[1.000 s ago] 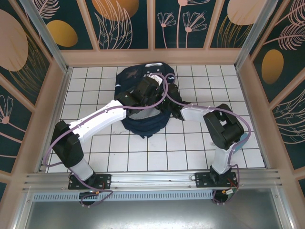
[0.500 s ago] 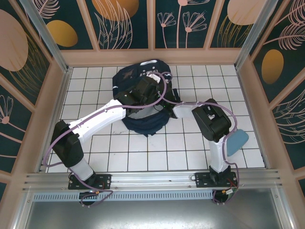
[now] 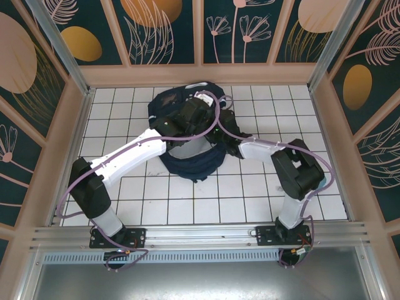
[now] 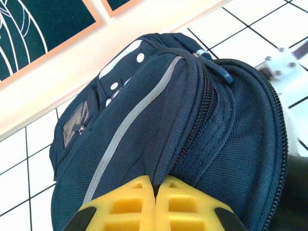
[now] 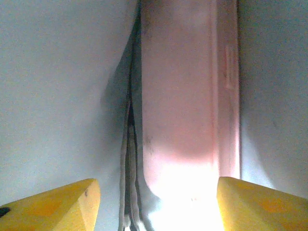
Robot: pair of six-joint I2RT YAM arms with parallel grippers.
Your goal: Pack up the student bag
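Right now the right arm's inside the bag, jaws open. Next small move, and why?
Probably draw the right gripper straight back out of the student bag. Its fingers stand apart against the grey lining, with the flat pink item ahead, apparently released. The left gripper is shut on a fold of the bag by the zip, holding it up.

Table point(image 3: 250, 206): white square tiles with dark grout lines, boxed in by a dark teal, peach-framed wall point(image 3: 200, 75) on three sides; an aluminium rail point(image 3: 200, 234) runs along the near edge. Two items lie directly on it: a light-blue one at the right, partly hidden under the right arm, and the student bag point(image 3: 190, 167), dark navy, at far centre; its top end is close to the far wall; well apart from both side walls. The left wrist view shows the student bag point(image 4: 144, 144) resting on the tiles point(image 4: 38, 139).
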